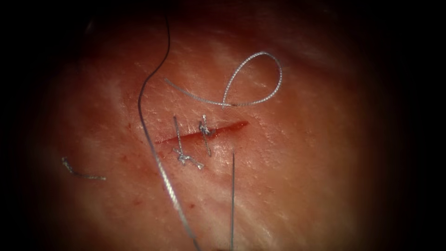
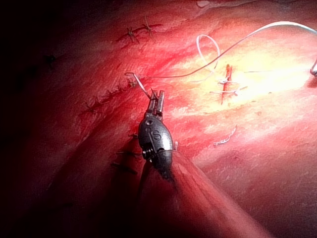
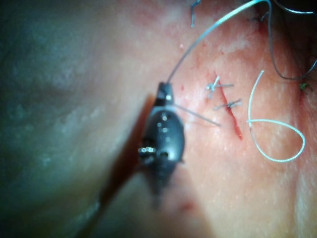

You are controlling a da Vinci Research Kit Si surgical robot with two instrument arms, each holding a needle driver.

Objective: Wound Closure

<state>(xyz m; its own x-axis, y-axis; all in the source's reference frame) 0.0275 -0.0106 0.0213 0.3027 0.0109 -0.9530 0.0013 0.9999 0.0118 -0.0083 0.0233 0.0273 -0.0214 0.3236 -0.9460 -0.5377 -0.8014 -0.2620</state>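
Note:
The cut runs across the tissue, with two knotted stitches over its left half. My right tool is shut on the thread, pulled taut into a straight line. The thread comes out of the tissue just below the cut's right half. The thread runs from that tool up past the cut's left end. My left tool is off to one side of the cut, jaws shut on the curved needle.
A loose loop of thread lies above the cut's right end. A short cut end of thread rests far left. Older rows of stitches sit near the left tool. Small red spots of fluid dot the tissue.

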